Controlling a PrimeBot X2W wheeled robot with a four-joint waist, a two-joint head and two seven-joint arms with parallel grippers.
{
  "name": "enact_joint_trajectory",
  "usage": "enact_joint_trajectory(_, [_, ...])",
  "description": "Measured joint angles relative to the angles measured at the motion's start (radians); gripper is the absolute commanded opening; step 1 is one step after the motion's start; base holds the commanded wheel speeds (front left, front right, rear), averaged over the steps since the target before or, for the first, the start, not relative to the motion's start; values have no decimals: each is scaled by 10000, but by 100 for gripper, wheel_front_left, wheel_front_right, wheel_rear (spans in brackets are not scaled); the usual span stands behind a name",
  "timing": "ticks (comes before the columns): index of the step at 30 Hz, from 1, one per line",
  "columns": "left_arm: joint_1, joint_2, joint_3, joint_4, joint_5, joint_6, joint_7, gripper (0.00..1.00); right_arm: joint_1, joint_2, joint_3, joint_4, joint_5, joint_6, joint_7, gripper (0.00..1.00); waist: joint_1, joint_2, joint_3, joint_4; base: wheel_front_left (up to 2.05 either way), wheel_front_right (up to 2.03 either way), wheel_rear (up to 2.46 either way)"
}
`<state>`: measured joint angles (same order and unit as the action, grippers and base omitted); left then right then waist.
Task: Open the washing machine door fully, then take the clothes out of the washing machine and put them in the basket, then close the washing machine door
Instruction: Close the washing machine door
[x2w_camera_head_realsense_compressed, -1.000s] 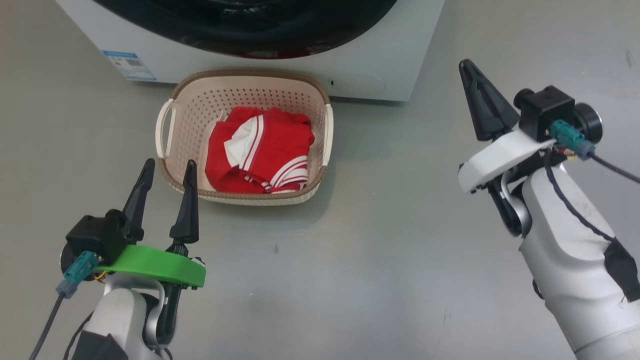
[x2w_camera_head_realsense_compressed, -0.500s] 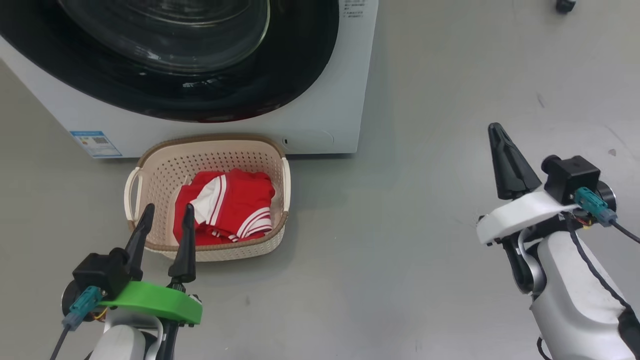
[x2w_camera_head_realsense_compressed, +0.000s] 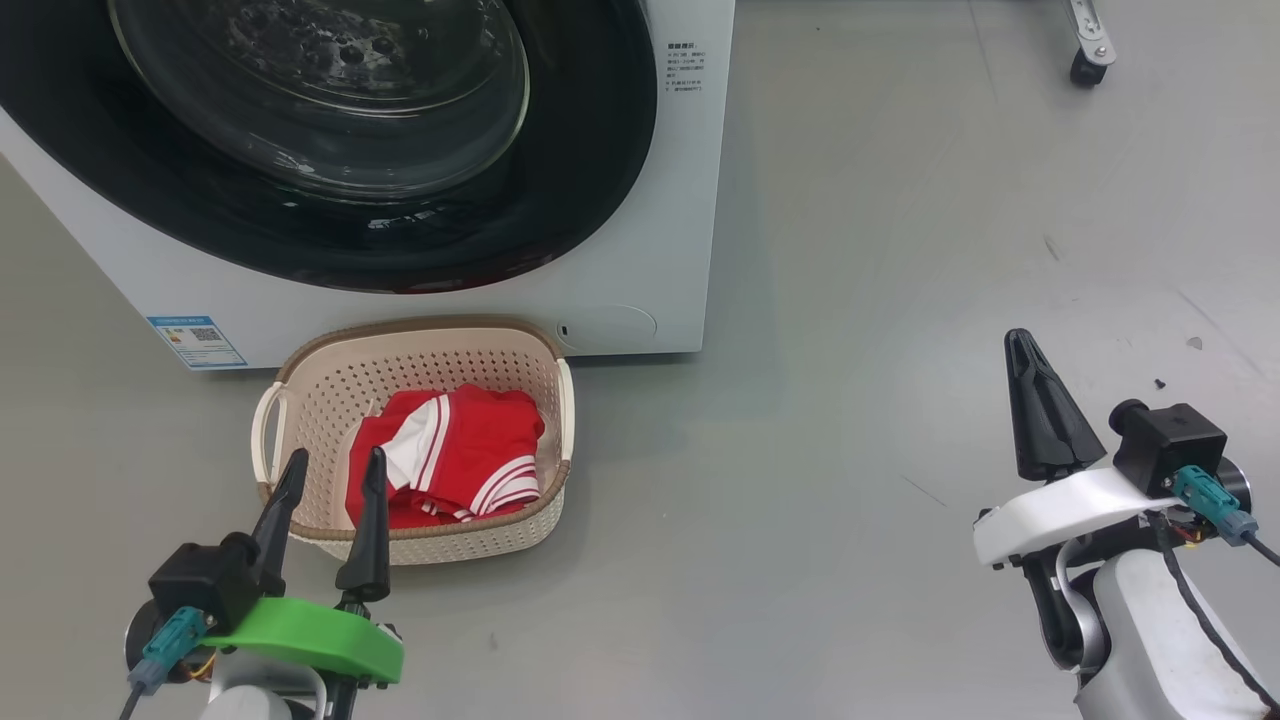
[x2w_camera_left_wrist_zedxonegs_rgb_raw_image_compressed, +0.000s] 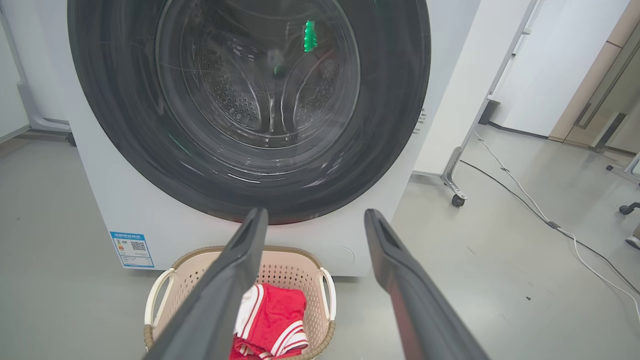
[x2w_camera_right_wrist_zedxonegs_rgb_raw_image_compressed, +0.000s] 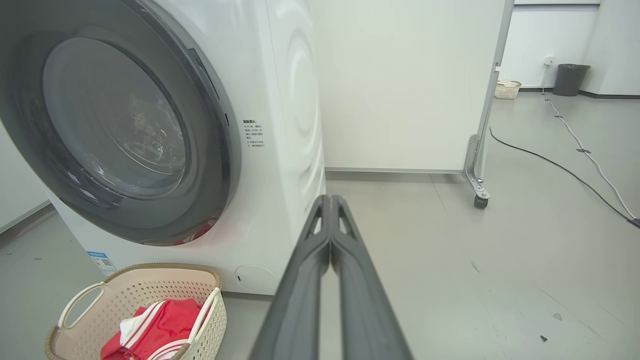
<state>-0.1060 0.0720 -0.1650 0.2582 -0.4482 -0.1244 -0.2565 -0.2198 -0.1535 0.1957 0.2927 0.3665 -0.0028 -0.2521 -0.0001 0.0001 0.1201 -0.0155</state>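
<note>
The white washing machine (x2w_camera_head_realsense_compressed: 650, 240) stands ahead with its glossy black door (x2w_camera_head_realsense_compressed: 330, 150) flat against the front, and the steel drum shows through the glass (x2w_camera_left_wrist_zedxonegs_rgb_raw_image_compressed: 257, 80). On the floor right in front of it sits the cream basket (x2w_camera_head_realsense_compressed: 420, 332), with the red, white-striped clothes (x2w_camera_head_realsense_compressed: 455, 455) lying inside. My left gripper (x2w_camera_head_realsense_compressed: 337, 456) is open and empty at the basket's near rim, fingers wide apart in the left wrist view (x2w_camera_left_wrist_zedxonegs_rgb_raw_image_compressed: 315, 212). My right gripper (x2w_camera_head_realsense_compressed: 1020, 342) is shut on nothing, well right of the machine over bare floor (x2w_camera_right_wrist_zedxonegs_rgb_raw_image_compressed: 330, 198).
Grey floor spreads to the right of the machine. A white partition panel (x2w_camera_right_wrist_zedxonegs_rgb_raw_image_compressed: 410, 85) on caster feet (x2w_camera_head_realsense_compressed: 1085, 62) stands behind it. Cables (x2w_camera_right_wrist_zedxonegs_rgb_raw_image_compressed: 550, 160) run across the floor. A dark bin (x2w_camera_right_wrist_zedxonegs_rgb_raw_image_compressed: 570, 79) and a small basket (x2w_camera_right_wrist_zedxonegs_rgb_raw_image_compressed: 507, 90) sit far back.
The head camera has lifted and shifted, so much more of the shut door shows and the basket sits lower left. Both grippers keep their states.
</note>
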Motion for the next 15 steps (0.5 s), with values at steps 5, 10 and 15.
enact_joint_trajectory(5, [35, -19, 27, -104, 0, 0, 0, 100, 310, 58, -115, -209, -2, 0, 0, 100, 0, 0, -51, 18, 0, 0, 0])
enact_joint_trajectory(10, [63, -29, 67, -98, 31, 0, 0, 100, 594, 123, -127, -382, -96, 2, 0, 100, 0, 0, -113, 13, 0, 0, 0])
enact_joint_trajectory(15, [338, -48, -19, 161, -2, 0, 0, 100, 835, 219, -115, -479, -188, 12, 0, 100, 0, 0, -181, -11, 0, 0, 0])
